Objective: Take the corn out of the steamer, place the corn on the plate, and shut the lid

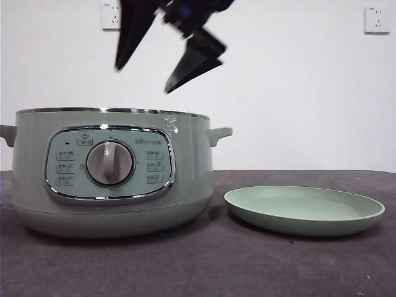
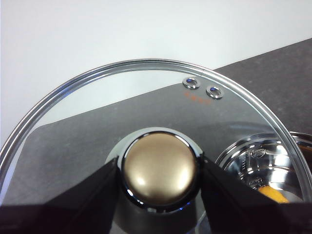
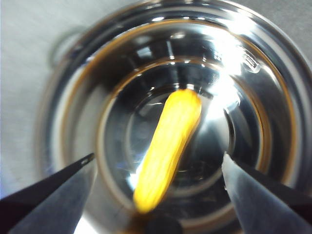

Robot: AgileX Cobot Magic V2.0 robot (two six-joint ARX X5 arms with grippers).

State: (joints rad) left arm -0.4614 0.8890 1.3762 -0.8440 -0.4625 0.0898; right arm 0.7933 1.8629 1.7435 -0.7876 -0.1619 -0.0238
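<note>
The sage-green steamer [image 1: 111,173] stands lidless at the left of the table. The yellow corn [image 3: 168,146] lies on its shiny steel floor. My right gripper [image 1: 144,79] hangs open just above the steamer's rim; in the right wrist view its jaws [image 3: 157,157] stand wide apart on either side of the corn, well above it. My left gripper [image 2: 160,170] is shut on the golden knob [image 2: 160,168] of the glass lid [image 2: 97,112], held up off to the side of the steamer [image 2: 258,161]. A bit of corn [image 2: 273,195] shows through the glass. The pale green plate [image 1: 303,210] lies empty right of the steamer.
The dark table top [image 1: 247,266] runs in front of the steamer and the plate. A white wall with two sockets [image 1: 377,20] stands behind. The steamer's side handle [image 1: 219,133] juts toward the plate.
</note>
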